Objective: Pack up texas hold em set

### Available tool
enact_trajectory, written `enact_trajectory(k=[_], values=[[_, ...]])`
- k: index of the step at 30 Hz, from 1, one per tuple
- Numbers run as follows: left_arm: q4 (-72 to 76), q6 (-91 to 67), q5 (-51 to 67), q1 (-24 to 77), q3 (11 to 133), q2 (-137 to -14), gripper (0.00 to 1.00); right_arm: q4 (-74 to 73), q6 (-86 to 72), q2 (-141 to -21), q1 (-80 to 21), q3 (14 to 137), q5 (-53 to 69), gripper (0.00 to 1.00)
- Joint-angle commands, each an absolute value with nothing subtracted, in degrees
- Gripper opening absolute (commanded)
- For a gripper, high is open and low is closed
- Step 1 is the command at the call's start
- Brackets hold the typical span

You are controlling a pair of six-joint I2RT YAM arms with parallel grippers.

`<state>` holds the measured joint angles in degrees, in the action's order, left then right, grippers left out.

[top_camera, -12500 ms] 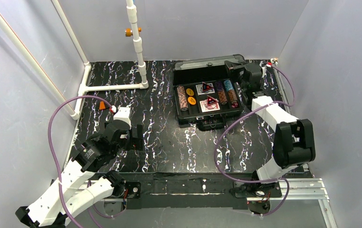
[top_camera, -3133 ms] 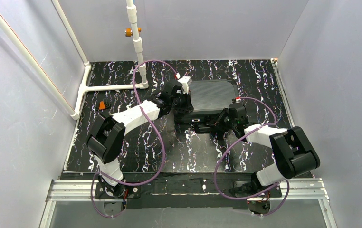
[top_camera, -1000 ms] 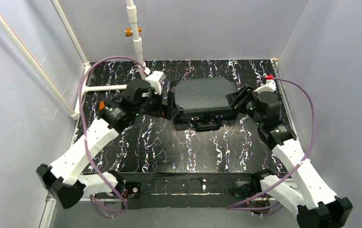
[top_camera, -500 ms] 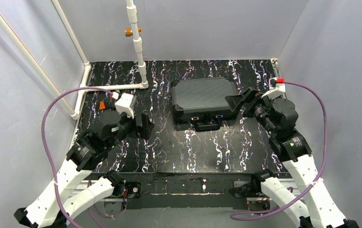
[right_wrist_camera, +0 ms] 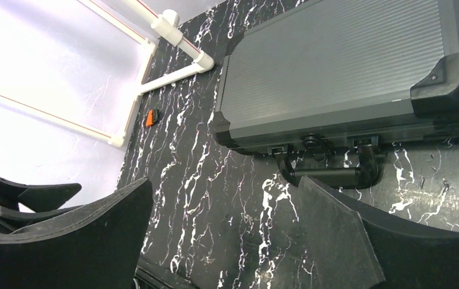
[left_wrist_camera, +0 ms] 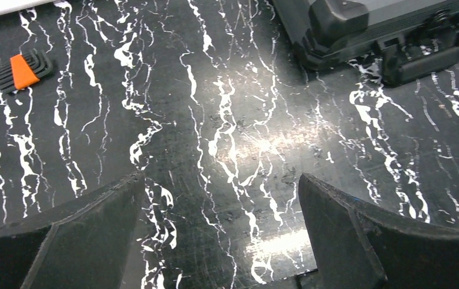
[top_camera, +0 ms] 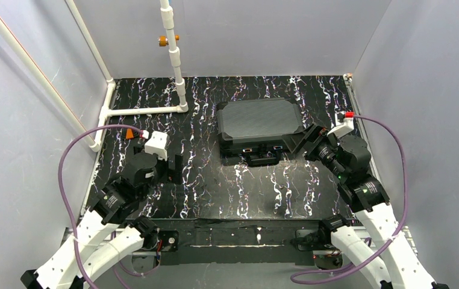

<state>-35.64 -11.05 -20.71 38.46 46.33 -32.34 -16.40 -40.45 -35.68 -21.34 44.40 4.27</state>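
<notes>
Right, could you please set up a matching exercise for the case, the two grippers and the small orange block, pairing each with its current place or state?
Things:
1. case
2. left gripper
3. right gripper
4. orange block

Places or states:
A. open, close to the case's right front corner
B. lying near the left edge of the table
C. closed, lying flat
D. open, well to the left of the case

Pairs: 1-C, 2-D, 3-A, 4-B
</notes>
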Motion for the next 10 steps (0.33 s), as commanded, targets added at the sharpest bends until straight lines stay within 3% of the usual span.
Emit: enact_trajectory(k=[1,10], values=[[-35.7,-9.1,-24.6,38.4,47.1,-34.8,0.98,-14.7,-42.4,-33.6,-21.1,43.1,4.4,0.98],[-36.0,-9.2,-24.0,38.4,47.1,-35.0,0.98,-17.8,-42.3,-33.2,-21.1,43.4,3.9,0.98]])
